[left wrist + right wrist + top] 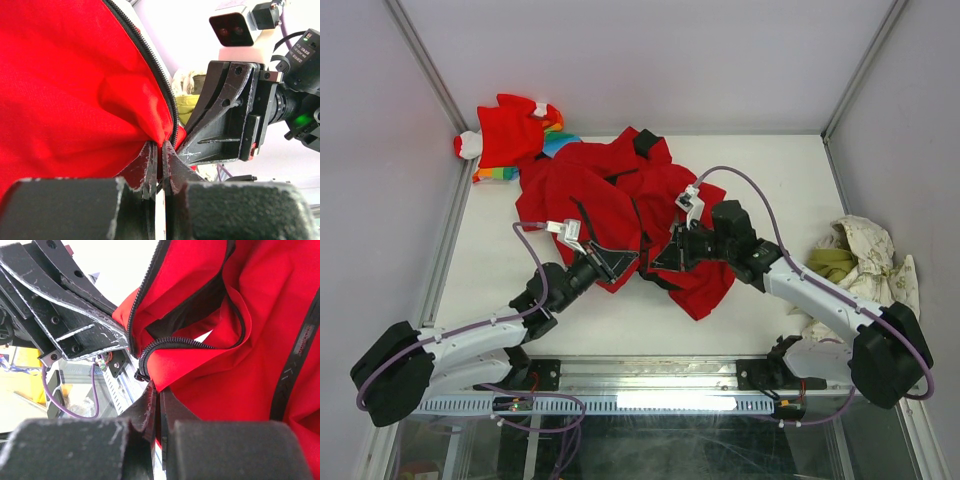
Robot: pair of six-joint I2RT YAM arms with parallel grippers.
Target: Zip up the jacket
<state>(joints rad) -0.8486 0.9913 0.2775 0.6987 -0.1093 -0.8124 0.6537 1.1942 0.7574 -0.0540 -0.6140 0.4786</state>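
Observation:
The bright red jacket lies crumpled and unzipped in the middle of the table, black lining showing. My left gripper is shut on the bottom corner of its left front panel, right by the dark zipper teeth. My right gripper is shut on the bottom corner of the other panel, just beside the dark zipper end. The two grippers face each other, a few centimetres apart, at the jacket's near hem. Each sees the other's fingers.
A smaller red garment with rainbow stripes and white cuffs lies at the back left corner. A cream and olive-green cloth is bunched at the right edge. Frame posts rise at both back corners.

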